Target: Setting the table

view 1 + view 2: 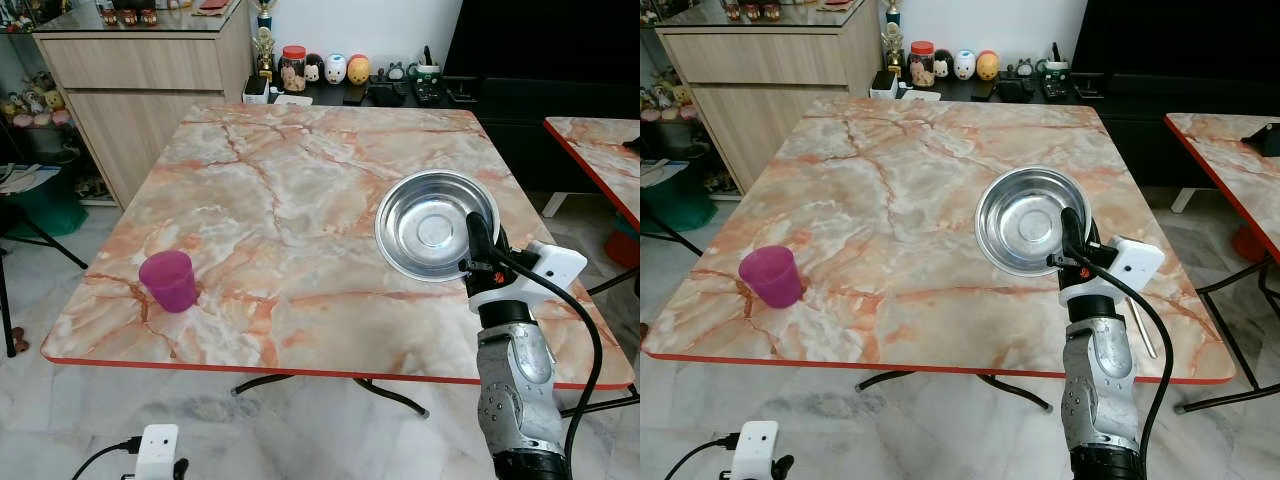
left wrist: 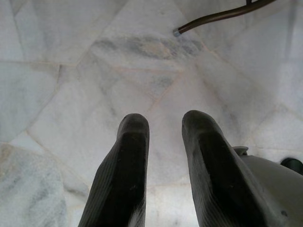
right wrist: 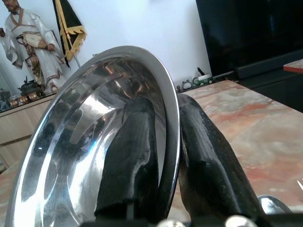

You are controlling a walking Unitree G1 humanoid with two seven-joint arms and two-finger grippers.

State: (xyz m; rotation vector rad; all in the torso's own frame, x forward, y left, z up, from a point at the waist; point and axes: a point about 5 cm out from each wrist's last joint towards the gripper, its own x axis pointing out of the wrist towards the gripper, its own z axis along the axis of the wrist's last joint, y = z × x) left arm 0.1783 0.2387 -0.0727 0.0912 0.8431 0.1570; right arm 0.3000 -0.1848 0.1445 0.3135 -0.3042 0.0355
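Note:
A shiny steel bowl (image 1: 430, 225) is held up over the right side of the marble table (image 1: 280, 180). My right gripper (image 1: 478, 228) is shut on the bowl's near right rim, one finger inside and one outside. In the right wrist view the bowl (image 3: 85, 142) stands tilted on edge between the fingers (image 3: 135, 142). A purple plastic cup (image 1: 168, 280) stands upright near the table's front left corner. My left gripper (image 2: 165, 123) hangs over the marble floor, open with nothing between its fingers.
A thin metal utensil (image 1: 1140, 325) lies on the table just right of my right arm. A wooden cabinet (image 1: 140, 70) and a low shelf of figurines (image 1: 340, 70) stand behind the table. A second marble table (image 1: 600, 150) is at the right. A white device (image 1: 158, 450) sits on my left gripper.

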